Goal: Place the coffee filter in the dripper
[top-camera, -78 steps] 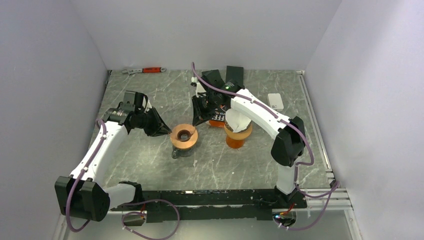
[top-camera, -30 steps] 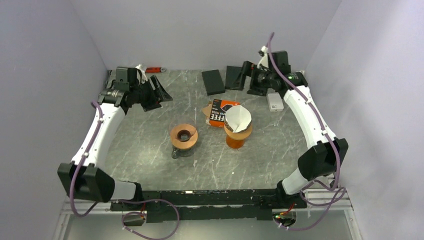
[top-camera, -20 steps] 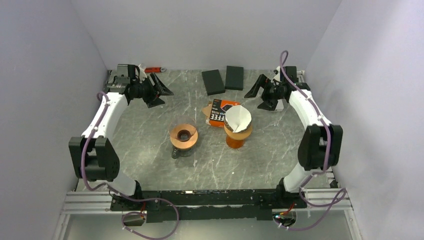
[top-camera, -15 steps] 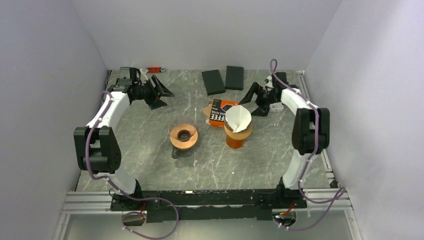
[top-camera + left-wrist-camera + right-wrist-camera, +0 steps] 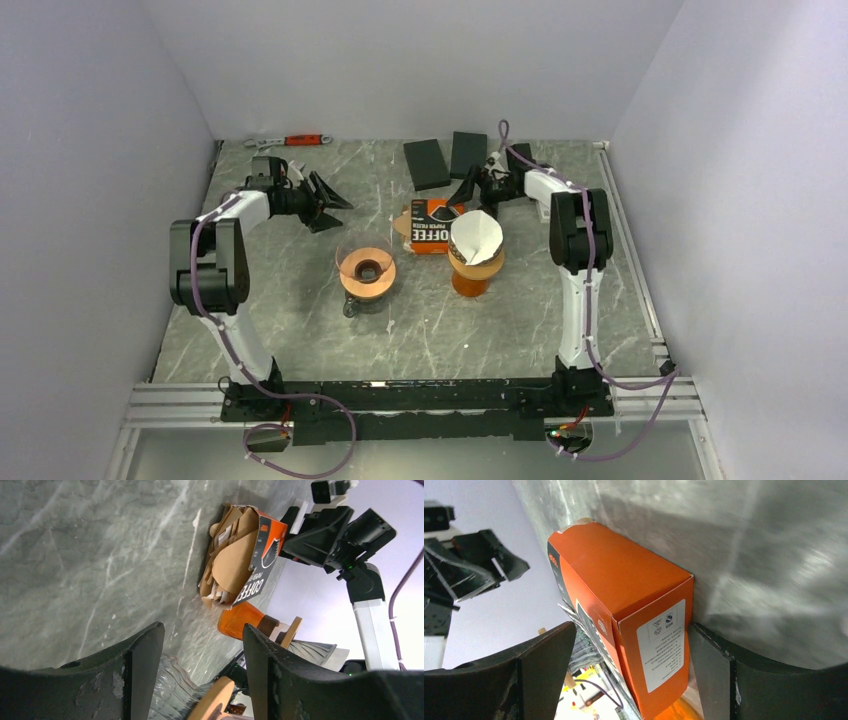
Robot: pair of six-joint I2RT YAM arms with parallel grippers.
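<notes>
Both claws stand apart, empty. The right claw [image 5: 470,192] straddles the filter box [image 5: 624,587]. Best to clamp it squarely, so the left claw [image 5: 333,204] can draw one brown filter [image 5: 231,566] out.

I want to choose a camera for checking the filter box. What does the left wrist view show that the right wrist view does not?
Only the left wrist view: the open end of the filter box, with brown filters sticking out. Only the right wrist view: its closed end with a white label. Both: the box lying on the marble table.
</notes>
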